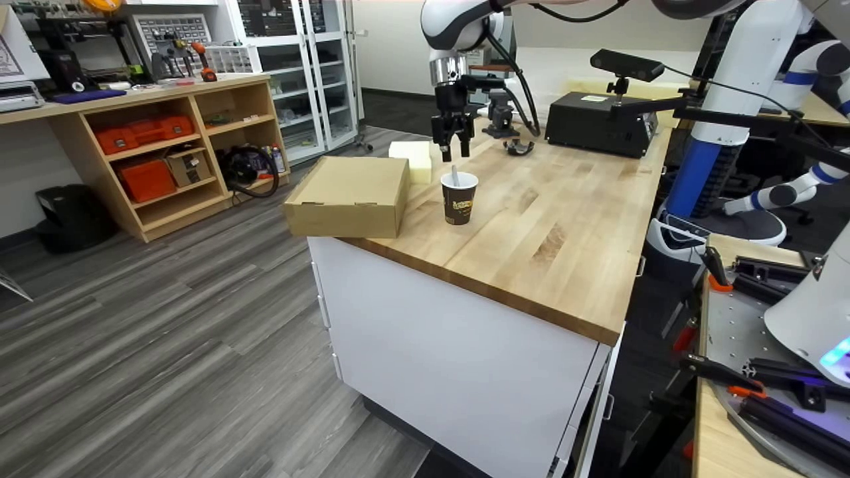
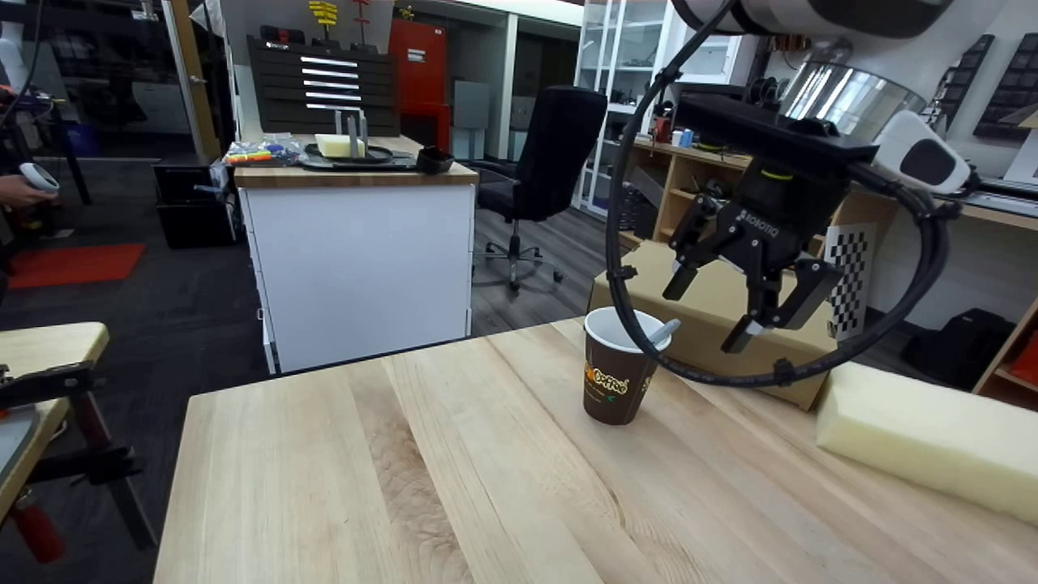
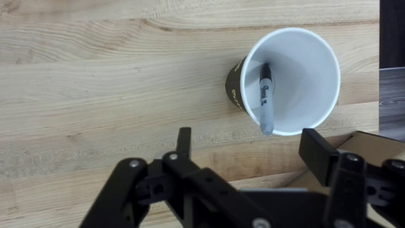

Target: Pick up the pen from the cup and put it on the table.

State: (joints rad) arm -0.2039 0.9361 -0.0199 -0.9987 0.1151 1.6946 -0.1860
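Note:
The cup (image 1: 459, 207) is dark brown with a white rim. It stands upright on the wooden table (image 1: 584, 252), near the cardboard box, and shows in an exterior view (image 2: 606, 391) and the wrist view (image 3: 303, 82). The pen (image 3: 266, 101) is a grey marker with a black end. It leans inside the cup, black end down, its grey end poking over the rim; this end shows in both exterior views (image 1: 455, 175) (image 2: 665, 331). My gripper (image 3: 246, 134) is open and empty, above and beside the cup. It also shows in both exterior views (image 1: 455, 153) (image 2: 709, 312).
A cardboard box (image 1: 352, 192) sits on the table's corner beside the cup. A pale yellow foam block (image 2: 932, 438) lies behind it. A black equipment box (image 1: 597, 123) with a camera stands farther along the table. A cable (image 2: 616, 243) loops around the gripper.

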